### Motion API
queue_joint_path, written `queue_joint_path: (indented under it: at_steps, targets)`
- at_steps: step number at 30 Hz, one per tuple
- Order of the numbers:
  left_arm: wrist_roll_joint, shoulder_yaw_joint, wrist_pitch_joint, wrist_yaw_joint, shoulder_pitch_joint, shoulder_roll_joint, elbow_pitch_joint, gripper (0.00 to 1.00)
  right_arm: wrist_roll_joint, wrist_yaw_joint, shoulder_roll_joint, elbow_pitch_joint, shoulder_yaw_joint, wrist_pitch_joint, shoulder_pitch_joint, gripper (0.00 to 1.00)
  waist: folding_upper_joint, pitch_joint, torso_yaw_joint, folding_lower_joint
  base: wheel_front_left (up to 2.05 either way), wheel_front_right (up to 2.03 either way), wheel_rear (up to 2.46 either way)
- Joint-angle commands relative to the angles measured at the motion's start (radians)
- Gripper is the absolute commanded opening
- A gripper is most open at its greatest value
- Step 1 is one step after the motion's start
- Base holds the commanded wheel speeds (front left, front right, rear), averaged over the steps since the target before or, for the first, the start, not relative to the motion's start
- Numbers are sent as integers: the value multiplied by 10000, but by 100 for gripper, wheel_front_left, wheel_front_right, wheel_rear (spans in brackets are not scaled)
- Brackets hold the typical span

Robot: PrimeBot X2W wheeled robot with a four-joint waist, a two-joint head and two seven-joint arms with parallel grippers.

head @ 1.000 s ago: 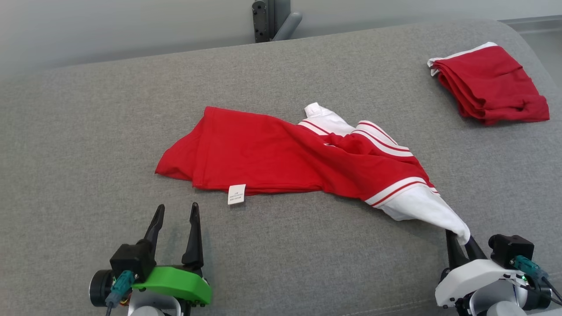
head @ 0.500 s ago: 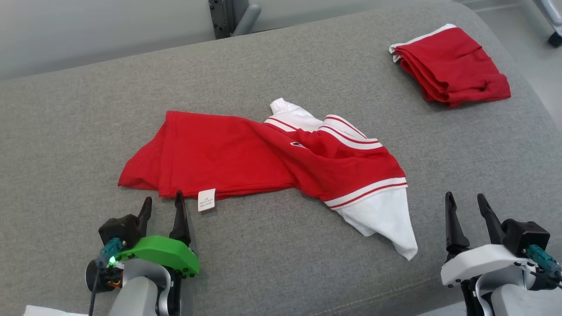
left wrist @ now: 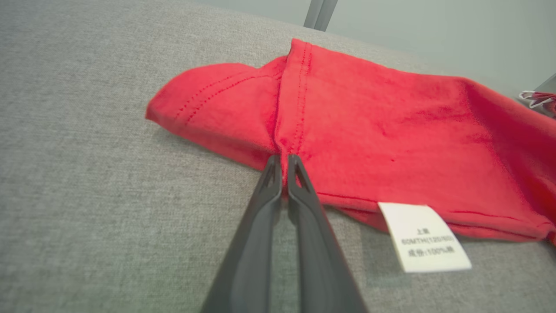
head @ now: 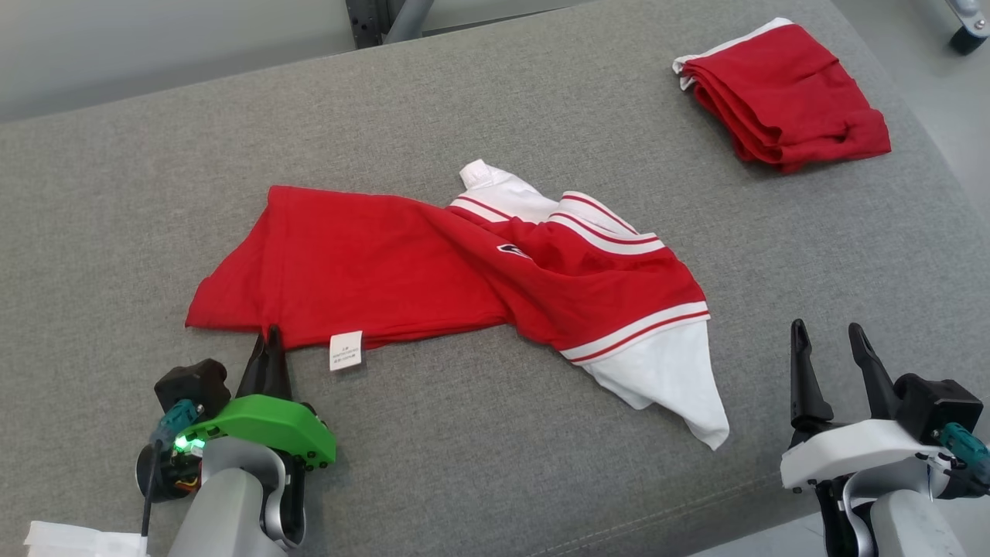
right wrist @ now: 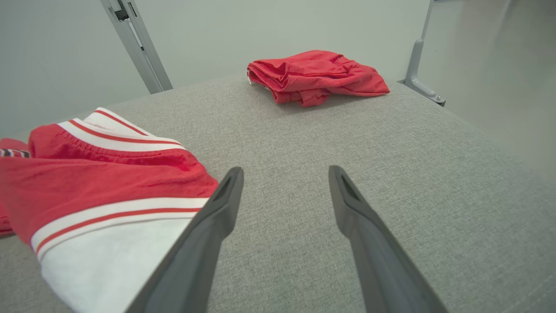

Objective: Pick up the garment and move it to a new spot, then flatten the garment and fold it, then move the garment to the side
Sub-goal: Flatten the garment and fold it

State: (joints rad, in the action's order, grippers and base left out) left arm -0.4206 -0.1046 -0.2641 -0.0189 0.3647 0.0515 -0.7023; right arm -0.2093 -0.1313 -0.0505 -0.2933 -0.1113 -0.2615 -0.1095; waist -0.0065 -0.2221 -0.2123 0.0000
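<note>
Where the garment lies crumpled across the middle of the grey pad, its red body runs to the left and its white sleeve trails toward the near right. The left gripper sits low at the garment's near-left edge, jaws drawn narrow. The red cloth is pinched between the fingers, just left of the white label. The grip falls where a stitched seam meets that edge, probably because the doubled cloth there gives a firm hold from which to pull the body straight. The right gripper is spread wide and holds nothing. It stands at the pad's near right, beside the sleeve tip but apart from it, and so is placed to take the opposite end. A folded pile of red cloth lies at the far right corner, well apart, which suggests that side as the place for finished pieces. Judged stage: flattening. The body is doubled over and the striped part bunched, so no fold is yet made.
</note>
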Motion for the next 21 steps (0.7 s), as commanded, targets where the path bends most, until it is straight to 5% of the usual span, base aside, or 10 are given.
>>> queue_joint_path:
  at_steps: [1, 17, 18, 21]
  targets:
    - [105, 29, -3, -48, 12, 29, 38, 0, -12, 11, 0, 52, -23, -38, 4, 100, 65, 18, 40, 0, 0, 0, 0]
    - [-71, -374, -1, 177, -1181, 11, 1114, 0, -93, 11, -1, 91, -4, -42, 160, 100, 65, 321, 605, 0, 0, 0, 0]
    - [-55, -409, -3, 161, -1321, 10, 1177, 7, -97, 11, -1, 90, 3, -42, 179, 100, 65, 342, 647, 0, 0, 0, 0]
    - [-138, -459, -3, 113, -1727, 10, 1334, 0, -118, 11, -1, 82, 18, -42, 198, 100, 65, 413, 772, 0, 0, 0, 0]
